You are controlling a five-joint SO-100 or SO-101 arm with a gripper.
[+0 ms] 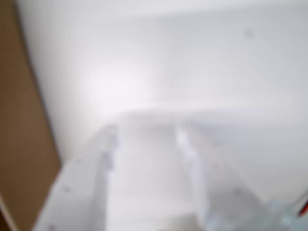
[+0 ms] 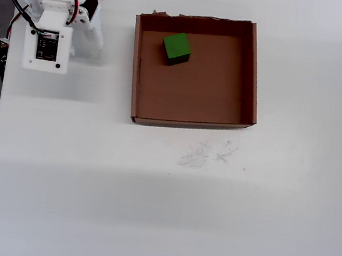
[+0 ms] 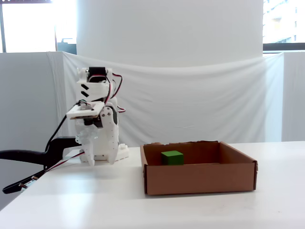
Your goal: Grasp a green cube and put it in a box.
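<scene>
The arm (image 3: 97, 124) sits folded at the table's corner, well apart from the box (image 2: 252, 82). Its gripper (image 1: 144, 139) is blurred, apparently parted and empty. The bright green cube (image 2: 176, 48) rests inside the box.

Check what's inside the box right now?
Only the green cube sits inside the box, near its back wall in the overhead view. The rest of the floor is bare cardboard. What is under the cube is hidden.

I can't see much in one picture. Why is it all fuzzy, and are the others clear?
The wrist view is out of focus: the blurry white gripper over the white table shows, with the brown box at the left edge. The overhead view is sharp, showing the green cube inside the box. The fixed view is sharp too, though bright window light washes out its top corners.
</scene>
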